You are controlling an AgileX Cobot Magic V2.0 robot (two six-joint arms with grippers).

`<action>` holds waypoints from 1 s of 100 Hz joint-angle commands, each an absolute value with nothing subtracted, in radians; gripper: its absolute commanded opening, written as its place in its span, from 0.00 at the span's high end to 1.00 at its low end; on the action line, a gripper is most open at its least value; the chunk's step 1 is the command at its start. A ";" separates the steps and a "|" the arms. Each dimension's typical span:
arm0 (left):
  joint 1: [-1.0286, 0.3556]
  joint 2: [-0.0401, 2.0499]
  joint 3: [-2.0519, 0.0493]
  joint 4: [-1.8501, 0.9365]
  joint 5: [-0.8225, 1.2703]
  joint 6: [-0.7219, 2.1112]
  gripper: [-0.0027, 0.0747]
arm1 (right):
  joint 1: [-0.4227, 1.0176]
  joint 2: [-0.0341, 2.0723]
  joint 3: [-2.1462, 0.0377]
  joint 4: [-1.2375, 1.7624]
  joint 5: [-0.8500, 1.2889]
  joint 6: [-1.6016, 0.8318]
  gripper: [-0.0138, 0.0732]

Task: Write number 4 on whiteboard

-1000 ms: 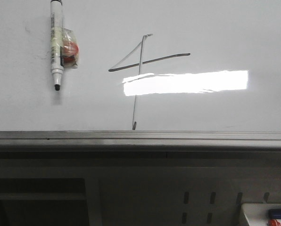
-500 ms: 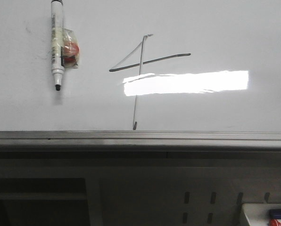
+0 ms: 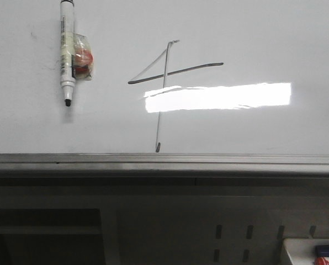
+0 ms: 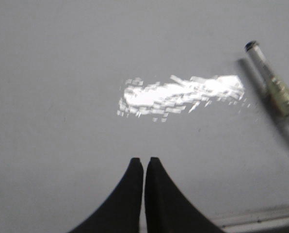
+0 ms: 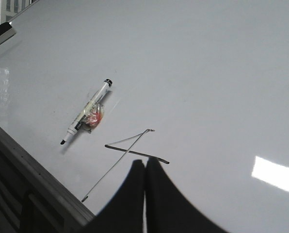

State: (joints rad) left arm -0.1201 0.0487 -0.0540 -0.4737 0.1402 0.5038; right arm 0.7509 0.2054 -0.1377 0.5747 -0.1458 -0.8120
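The large glossy white whiteboard (image 3: 253, 33) fills the upper part of the front view, with its grey metal rail (image 3: 164, 161) running along the near edge. On the board sits the number 4 (image 3: 165, 69), drawn in thin dark marker strokes: a slanted line rising to a small hook at the top, a long crossbar tilted slightly upward toward the right, and a tall stem that runs down to end just short of the rail. A bright rectangular light glare (image 3: 219, 96) lies across the stem just below the crossbar.

To the left of the figure, well apart from it, a white marker pen with a black cap end and dark tip (image 3: 67, 52) lies on the board, tip pointing toward the rail. A small red-and-clear bundle (image 3: 83, 59) is attached to its side.

In the left wrist view, the left end effector (image 4: 144, 161) hangs above bare board with its two dark fingers pressed together, holding nothing; the marker pen (image 4: 275, 90) shows at the edge of that view. In the right wrist view, the right end effector (image 5: 145, 162) is likewise closed and empty, its fingertips over the crossbar of the number 4 (image 5: 127, 153), with the marker pen (image 5: 86, 119) beyond.
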 commanded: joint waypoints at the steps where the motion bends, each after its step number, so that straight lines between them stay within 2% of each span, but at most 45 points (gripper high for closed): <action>1: -0.108 0.060 -0.038 -0.266 0.082 0.224 0.99 | 0.744 0.212 -0.164 0.572 -0.222 -0.811 0.92; 17: -0.110 0.060 0.040 -0.195 -0.016 0.139 0.99 | 0.744 0.212 -0.164 0.572 -0.222 -0.811 0.92; 44: -0.098 0.060 0.038 -0.164 0.249 0.139 0.99 | 0.744 0.212 -0.164 0.572 -0.222 -0.811 0.92; 100: -0.098 0.038 0.038 -0.178 0.252 0.139 0.99 | 0.744 0.212 -0.164 0.572 -0.222 -0.811 0.92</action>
